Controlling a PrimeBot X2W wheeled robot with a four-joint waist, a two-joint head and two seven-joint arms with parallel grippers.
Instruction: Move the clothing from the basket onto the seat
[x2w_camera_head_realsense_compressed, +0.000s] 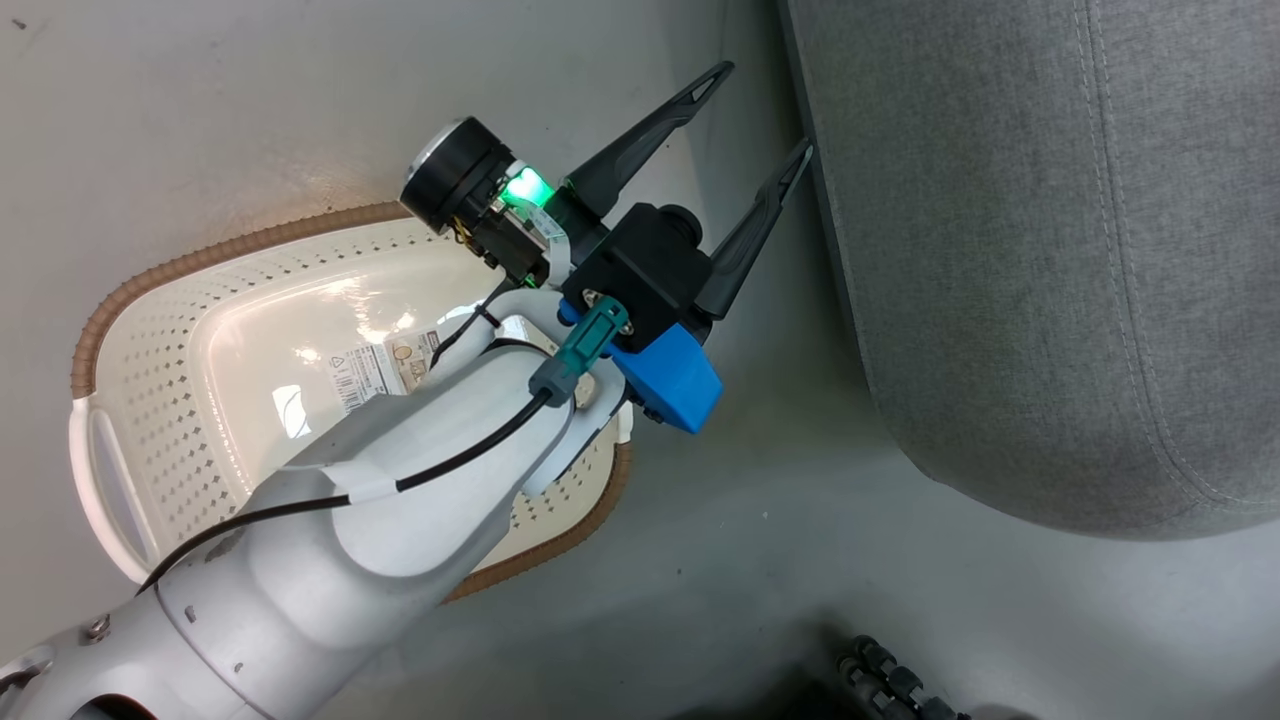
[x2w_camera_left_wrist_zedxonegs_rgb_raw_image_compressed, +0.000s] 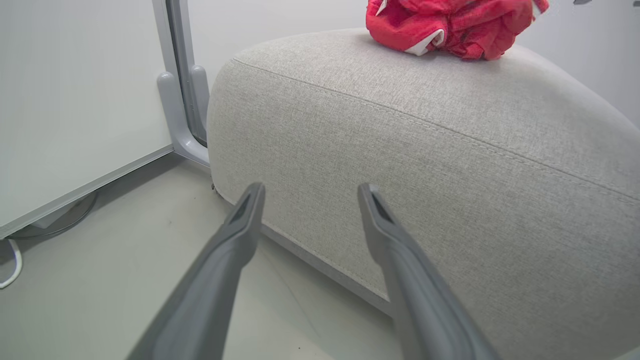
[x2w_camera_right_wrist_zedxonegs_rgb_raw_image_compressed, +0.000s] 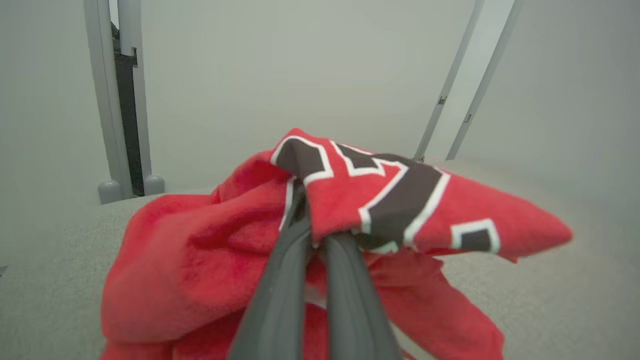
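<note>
Placing step: the right end effector pinches the red clothing on the seat, the left end effector hangs spread beside the apparently empty basket; next move likely calls for release.

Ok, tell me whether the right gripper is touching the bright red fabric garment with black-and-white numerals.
Touching. The right wrist view shows the right gripper shut on the bright red fabric garment, cloth pinched between its jaws.

1. One basket down there, just the one.
2. One seat.
3. Two grippers: left gripper, right gripper.
4. Clothing: one red heap, though I can't tell how many separate pieces.
</note>
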